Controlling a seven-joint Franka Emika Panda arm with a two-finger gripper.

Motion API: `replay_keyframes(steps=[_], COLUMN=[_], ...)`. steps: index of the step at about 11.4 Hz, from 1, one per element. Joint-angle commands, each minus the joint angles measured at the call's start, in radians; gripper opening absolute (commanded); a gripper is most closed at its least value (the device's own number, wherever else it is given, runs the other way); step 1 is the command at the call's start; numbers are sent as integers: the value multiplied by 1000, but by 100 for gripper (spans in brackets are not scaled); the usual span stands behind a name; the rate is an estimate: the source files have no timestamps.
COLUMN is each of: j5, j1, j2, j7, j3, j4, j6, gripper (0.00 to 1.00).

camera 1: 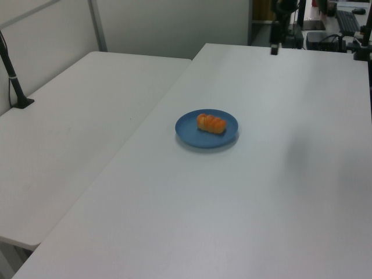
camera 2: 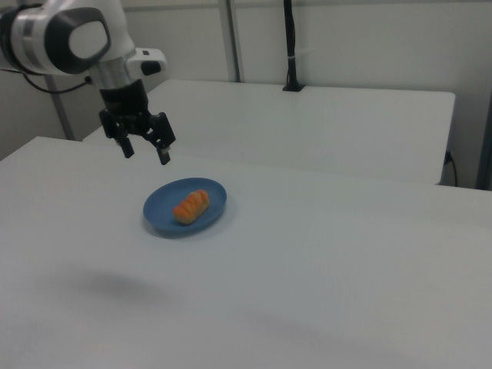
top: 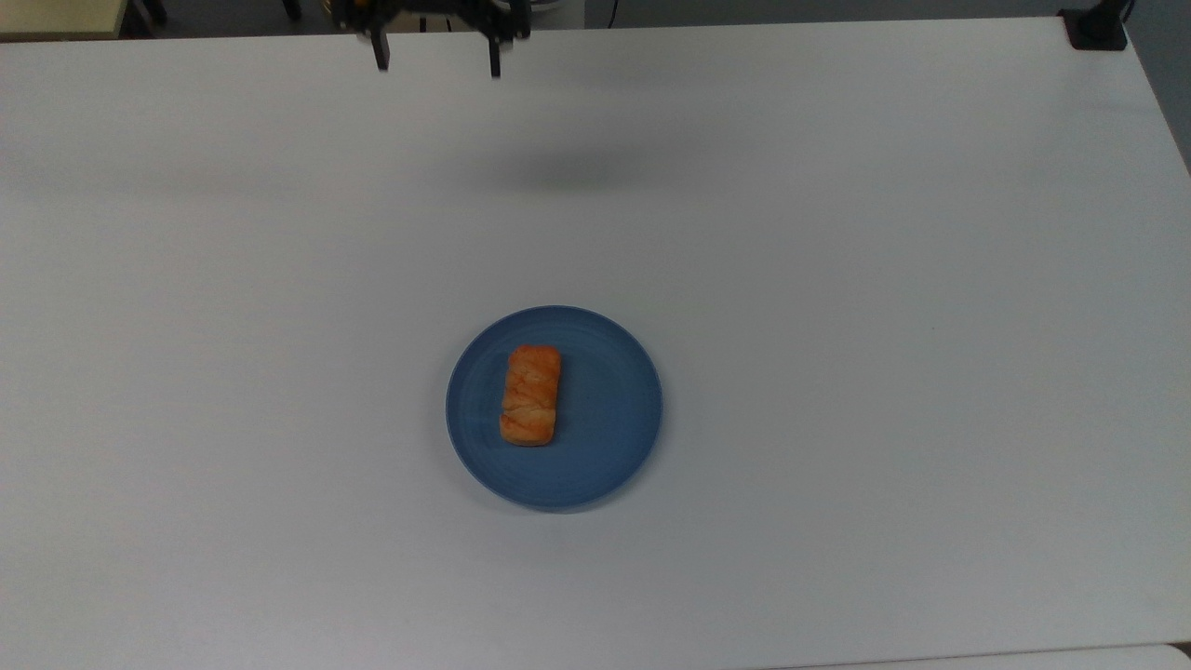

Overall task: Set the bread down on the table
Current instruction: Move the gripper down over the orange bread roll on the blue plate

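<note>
The bread (top: pixel 531 395) (camera 1: pixel 211 123) (camera 2: pixel 191 206), an orange-brown loaf with a lighter braided top, lies on a round blue plate (top: pixel 605 409) (camera 1: pixel 189 131) (camera 2: pixel 161 211) on the white table (top: pixel 884 279) (camera 1: pixel 261 192) (camera 2: pixel 307 269). My gripper (top: pixel 437 65) (camera 2: pixel 146 152) hangs open in the air, nothing between its fingers. In the top view it is at the upper edge, far above the plate. In the right view it is up and to the left of the plate. In the left view it (camera 1: pixel 274 49) is near the table's far edge.
A second white table (camera 1: pixel 75 133) (camera 2: pixel 323 115) stands beside this one. A black post stands on a base (camera 1: pixel 20 103) (camera 2: pixel 290 86) on that table, and another black base (top: pixel 1096 28) sits at the top view's upper right corner. Desk clutter (camera 1: pixel 349 23) lies beyond the far edge.
</note>
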Motion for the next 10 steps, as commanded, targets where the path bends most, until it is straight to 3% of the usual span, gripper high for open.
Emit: replay_keyframes(steps=[1, 4, 6, 9, 10], j5=[15, -5, -21, -47, -69], j1=[11, 71, 89, 99, 99], j2=[122, 227, 302, 443, 469], j7=[119, 251, 264, 264, 264], j3=[8, 5, 5, 3, 3], j4=[73, 75, 81, 182, 179], j6=[123, 297, 409, 460, 544], gripper=[100, 100, 100, 100, 100])
